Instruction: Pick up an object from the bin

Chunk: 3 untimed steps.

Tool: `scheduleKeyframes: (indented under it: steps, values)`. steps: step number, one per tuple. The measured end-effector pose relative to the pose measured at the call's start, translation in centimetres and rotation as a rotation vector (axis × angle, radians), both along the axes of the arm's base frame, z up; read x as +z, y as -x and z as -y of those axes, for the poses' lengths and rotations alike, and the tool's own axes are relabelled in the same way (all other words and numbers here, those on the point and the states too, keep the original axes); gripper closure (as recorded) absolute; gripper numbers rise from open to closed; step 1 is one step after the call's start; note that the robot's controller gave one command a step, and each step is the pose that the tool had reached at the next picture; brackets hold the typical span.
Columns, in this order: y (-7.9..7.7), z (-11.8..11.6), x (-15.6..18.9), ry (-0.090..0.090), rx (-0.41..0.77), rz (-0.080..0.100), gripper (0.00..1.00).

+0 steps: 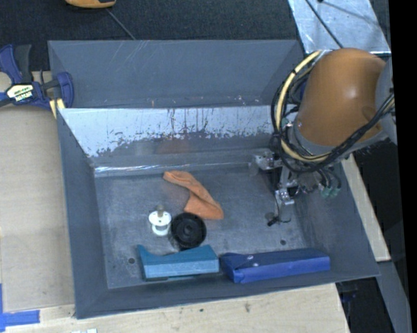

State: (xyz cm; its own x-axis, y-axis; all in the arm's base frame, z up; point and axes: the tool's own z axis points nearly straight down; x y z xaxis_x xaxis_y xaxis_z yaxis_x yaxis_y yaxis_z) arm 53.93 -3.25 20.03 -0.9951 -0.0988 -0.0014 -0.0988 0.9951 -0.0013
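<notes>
Pincer [278,213] over bare floor in the right part of the grey bin [187,71]; whether it is apart or together cannot be told. Nearest thing: long dark blue packet [276,264], along the front wall beside it. Further left: light blue block [178,262], black disc [189,230], white knob [160,221], orange cloth [195,193]

Overall: we see even, moderate light with no hard glare.
Brightest: we find a pale band across the back wall of the bin [184,125], at 12 o'clock.
Sheen: we note a soft highlight on the orange cover [342,92], at 2 o'clock.
Shadows: we see only faint, soft ones on the floor, toward 6 o'clock.
</notes>
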Motion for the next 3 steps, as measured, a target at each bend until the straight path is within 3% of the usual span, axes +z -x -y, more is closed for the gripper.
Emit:
scheduleKeyframes:
  steps: [1, 2, 3]
  values:
    - [-3.5, -3.4, -5.6, 0.0, 0.106, 0.009, 0.0]
    - [0.2, -5.2, -8.0, -0.002, -0.01, -0.002, 0.0]
    - [-0.4, -6.5, -10.1, -0.001, 0.075, 0.0, 0.0]
